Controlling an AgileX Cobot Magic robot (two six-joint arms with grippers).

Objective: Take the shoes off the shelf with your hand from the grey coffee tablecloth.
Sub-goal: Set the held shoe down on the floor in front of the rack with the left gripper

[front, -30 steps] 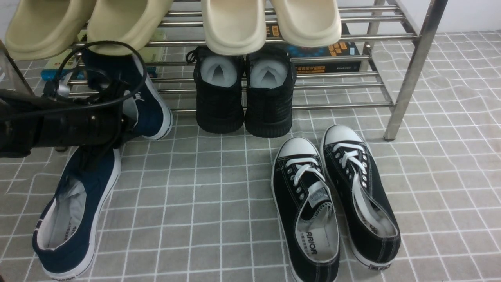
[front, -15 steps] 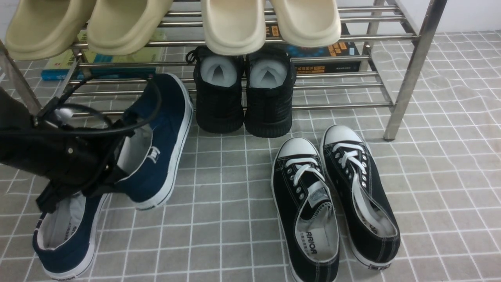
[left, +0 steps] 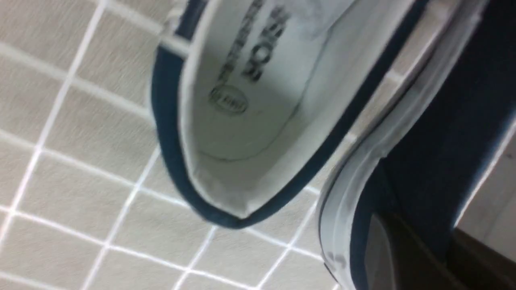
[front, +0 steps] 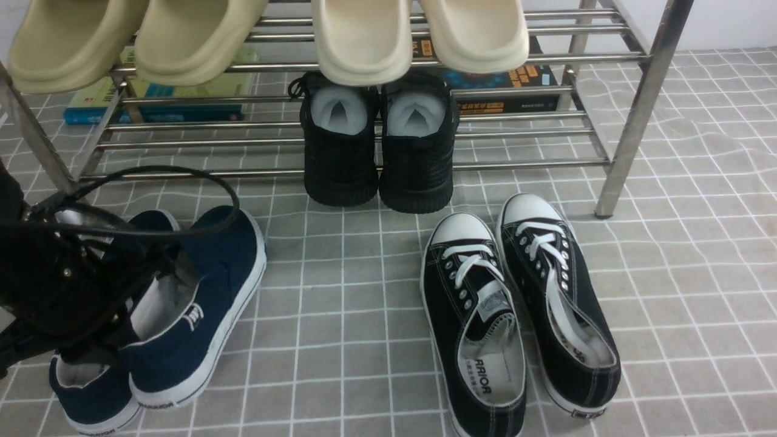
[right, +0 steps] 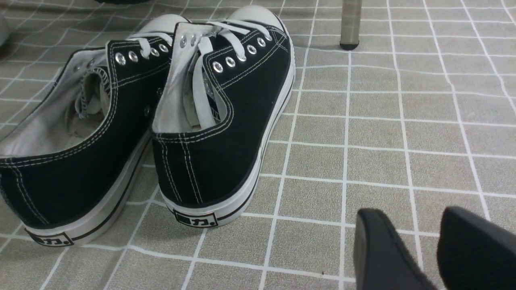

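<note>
Two navy shoes are off the shelf (front: 637, 109), over the grey coffee tablecloth (front: 340, 340) at the front left. One navy shoe (front: 209, 291) points its toe at the shelf, with my left gripper (front: 142, 285) shut on its side wall. The left wrist view shows that navy wall (left: 435, 133) pinched between the dark fingers (left: 403, 257). I cannot tell whether this shoe touches the cloth. The other navy shoe (front: 91, 394) lies flat just beside it, its pale lining (left: 250, 100) facing up. My right gripper (right: 409, 225) is open over bare cloth, holding nothing.
A pair of black lace-up sneakers (front: 516, 303) lies on the cloth at the front right, close to my right gripper. All-black knit sneakers (front: 376, 145) sit on the shelf's lower tier, beige slippers (front: 364, 36) on the upper tier, and books (front: 504, 85) behind.
My left gripper has pulled the navy shoe off the shelf's lower tier, toward me beside the other navy shoe. The right side has not moved.
</note>
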